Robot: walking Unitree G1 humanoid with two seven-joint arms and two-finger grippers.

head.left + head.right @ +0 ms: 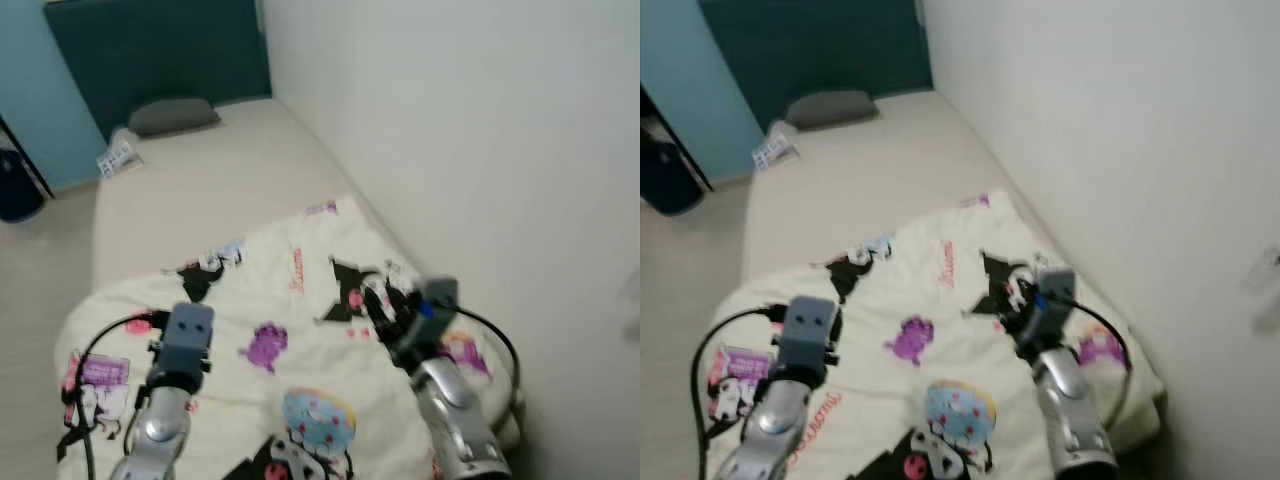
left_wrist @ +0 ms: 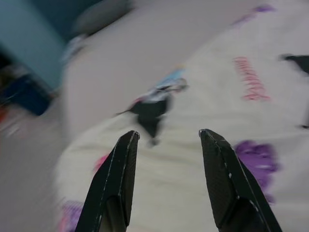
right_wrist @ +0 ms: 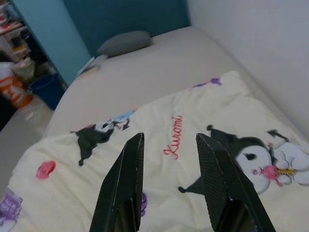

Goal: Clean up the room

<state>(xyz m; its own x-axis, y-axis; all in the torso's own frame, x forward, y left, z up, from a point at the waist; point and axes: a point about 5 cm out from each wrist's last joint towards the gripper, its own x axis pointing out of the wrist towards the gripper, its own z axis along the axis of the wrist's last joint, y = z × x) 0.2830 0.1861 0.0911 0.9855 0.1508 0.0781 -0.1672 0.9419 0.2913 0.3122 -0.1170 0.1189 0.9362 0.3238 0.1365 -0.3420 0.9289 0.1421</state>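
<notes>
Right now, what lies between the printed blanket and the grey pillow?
Bare beige mattress lies between the printed blanket and the grey pillow, as the left eye view shows.

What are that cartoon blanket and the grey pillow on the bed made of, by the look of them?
The blanket looks like soft matte printed fabric, perhaps fleece or cotton: it drapes in rounded folds, without shine. The pillow looks like plain grey cloth, soft and slightly sagging; too distant to tell the weave.

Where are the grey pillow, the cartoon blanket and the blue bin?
Pillow (image 1: 172, 115): left eye view, its middle.
Blanket (image 1: 290, 315): left eye view, cream centre.
Bin (image 3: 48, 89): right wrist view, its side.
</notes>
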